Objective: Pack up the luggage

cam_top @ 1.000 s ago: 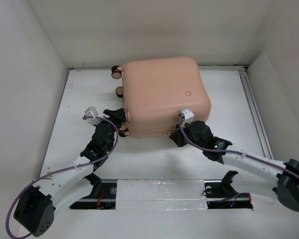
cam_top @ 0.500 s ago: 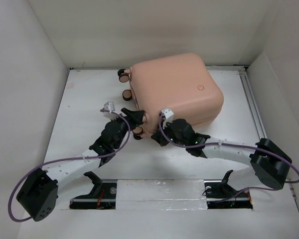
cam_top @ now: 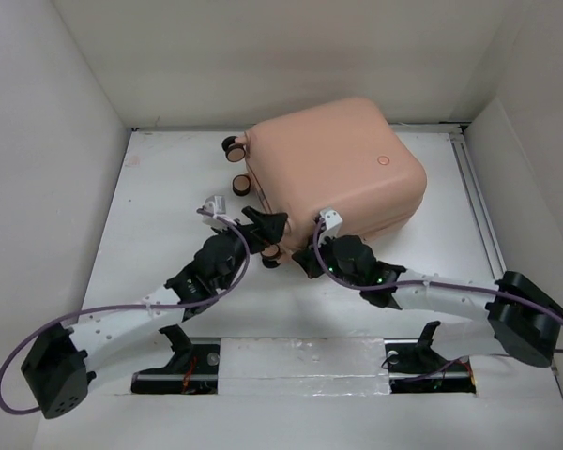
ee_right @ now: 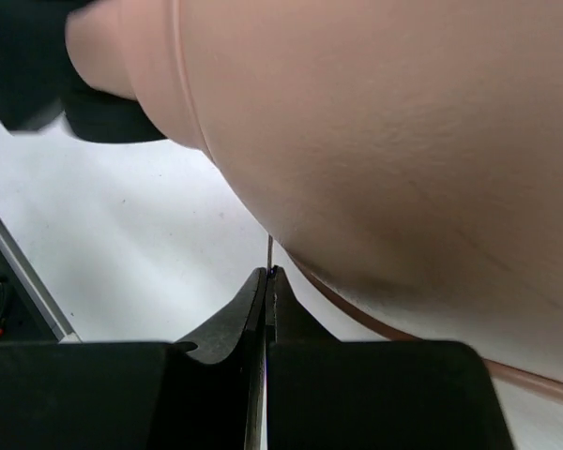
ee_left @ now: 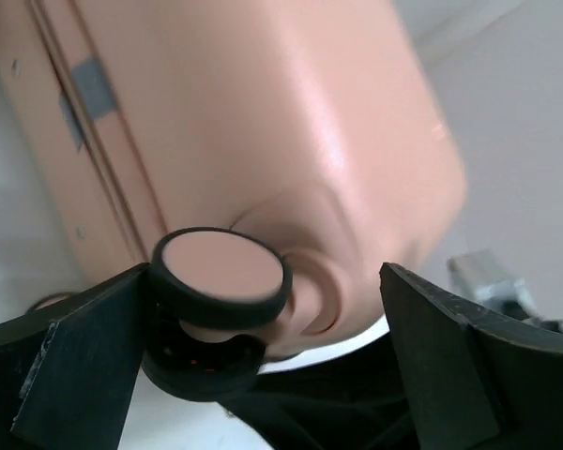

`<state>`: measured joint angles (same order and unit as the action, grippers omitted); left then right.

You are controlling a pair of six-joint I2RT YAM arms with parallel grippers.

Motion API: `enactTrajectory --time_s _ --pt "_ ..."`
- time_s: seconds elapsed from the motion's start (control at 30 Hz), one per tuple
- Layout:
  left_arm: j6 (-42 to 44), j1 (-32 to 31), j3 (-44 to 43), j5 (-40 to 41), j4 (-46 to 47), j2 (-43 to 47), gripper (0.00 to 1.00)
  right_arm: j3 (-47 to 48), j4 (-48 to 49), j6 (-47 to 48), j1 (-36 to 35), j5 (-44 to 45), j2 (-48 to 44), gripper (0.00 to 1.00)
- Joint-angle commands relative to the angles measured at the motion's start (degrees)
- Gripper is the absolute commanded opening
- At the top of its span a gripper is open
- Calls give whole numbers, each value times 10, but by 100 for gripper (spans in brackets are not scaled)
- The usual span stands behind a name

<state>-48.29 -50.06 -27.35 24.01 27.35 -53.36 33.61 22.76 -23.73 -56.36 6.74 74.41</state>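
The luggage (cam_top: 328,164) is a pale pink hard-shell suitcase lying closed at the back middle of the table, its round button mark (cam_top: 383,159) facing up. My left gripper (cam_top: 266,228) is open at its near-left corner. In the left wrist view the gripper (ee_left: 263,281) straddles a pink-and-black wheel (ee_left: 223,274) under the shell (ee_left: 263,112). My right gripper (cam_top: 307,259) is at the near edge. In the right wrist view it (ee_right: 267,274) is shut on a thin metal zipper tab (ee_right: 269,251) beside the shell seam (ee_right: 403,141).
White walls close in the table on the left, back and right. A metal rail (cam_top: 476,202) runs along the right side. Two more wheels (cam_top: 233,147) stick out at the suitcase's left end. A taped strip (cam_top: 300,361) lies between the arm bases.
The suitcase has shifted right and turned, its near-left corner swinging inward. My left gripper followed right to the wheel. My right gripper moved left along the near edge.
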Motion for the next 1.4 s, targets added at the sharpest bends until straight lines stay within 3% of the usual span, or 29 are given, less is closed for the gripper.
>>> enactTrajectory --time_s 0.0,0.07,0.2,0.37,0.43,0.73,1.1,1.37 --pt "-2 51 -32 -5 31 41 100 -6 23 -26 -12 10 -56 0" --pt "-14 104 -66 -27 23 26 100 -13 17 -26 -12 10 -70 0" --pt "-74 319 -120 -184 23 -89 100 -23 4 -32 -12 10 -87 0" --pt "-129 439 -126 -334 104 -187 100 -28 -6 -26 -12 -1 -93 0" --pt "-135 451 -153 -378 124 -232 100 -28 -6 -26 -12 -6 -93 0" --pt "-154 451 -233 -432 222 -352 100 -34 -6 -19 -17 -31 -88 0" --pt "-182 446 -324 -420 205 -485 100 -34 -6 -19 -17 -37 -88 0" --pt "-215 435 -363 -409 252 -542 76 -34 -6 -25 -17 -42 -88 0"
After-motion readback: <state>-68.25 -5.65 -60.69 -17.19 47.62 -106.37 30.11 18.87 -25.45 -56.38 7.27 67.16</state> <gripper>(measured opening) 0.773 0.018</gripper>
